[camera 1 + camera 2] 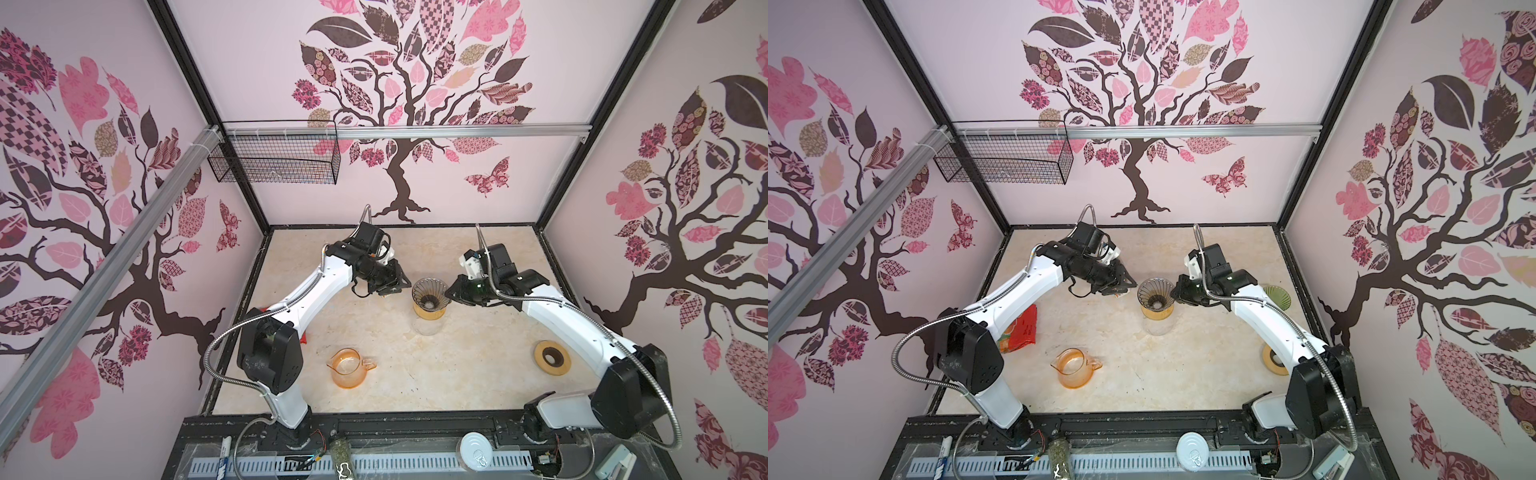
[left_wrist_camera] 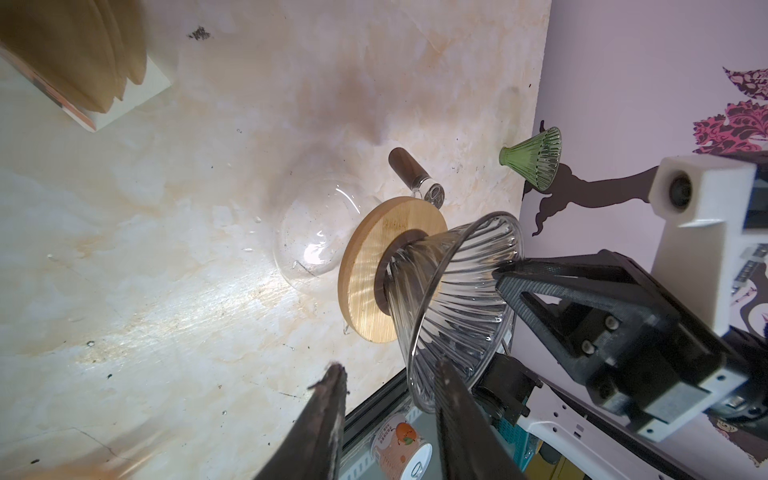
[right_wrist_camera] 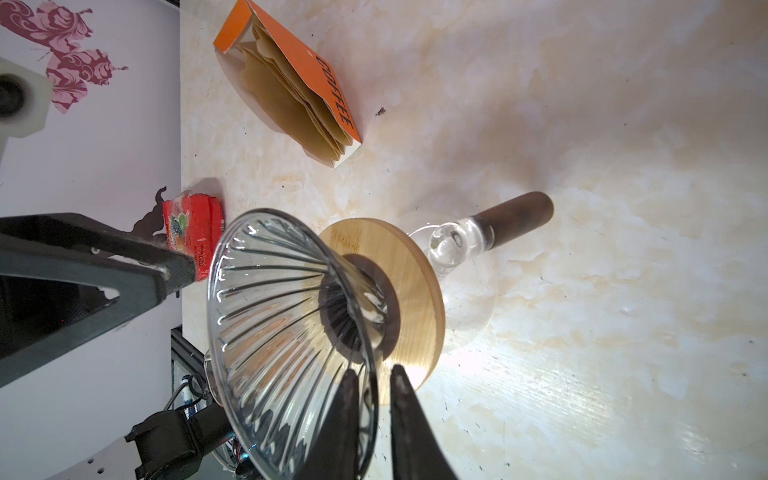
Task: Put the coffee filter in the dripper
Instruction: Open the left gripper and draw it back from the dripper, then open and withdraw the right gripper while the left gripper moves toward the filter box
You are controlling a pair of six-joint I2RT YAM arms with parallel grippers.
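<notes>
Far left, a red snack packet point(image 1: 1021, 328) lies flat beside the left arm. A top view shows most of it, and the right wrist view catches it at the foot of the wall.

The left gripper point(image 2: 388, 370) sits just beside the dripper's left rim. Its jaws are spread wide with part of the glass rim showing between them. In the left wrist view one finger overlaps the rim, and we cannot tell whether it touches.

We see the coffee filters point(image 3: 274, 91) only in the wrist views, not in either top view. They are a tan stack inside an orange box point(image 3: 332, 99) marked COFFEE, on the table well apart from the dripper. The box's long axis runs flat along the table, and the filters' rounded edges fan out of its open side.

An orange glass pitcher point(image 1: 349, 368) stands toward the front, with its handle to the right in both top views.

At centre is the dripper point(image 1: 430, 293), a ribbed clear cone on a wooden collar point(image 3: 415, 291) atop a glass carafe point(image 1: 428, 326). Its axis is upright, wide mouth up and narrow end down through the collar. The top views look straight into the mouth. The wrist views show the flared side and the carafe's dark handle point(image 3: 515, 216).

The right gripper point(image 3: 374, 370) straddles the dripper's right rim, one finger inside the cone and one outside. A strip of collar shows between the outer finger and the glass, so the hold is slack, not clamped.

A green dripper point(image 1: 1277, 295) stands upright beyond the right forearm. A spare wooden ring point(image 1: 552, 357) lies flat at front right.
</notes>
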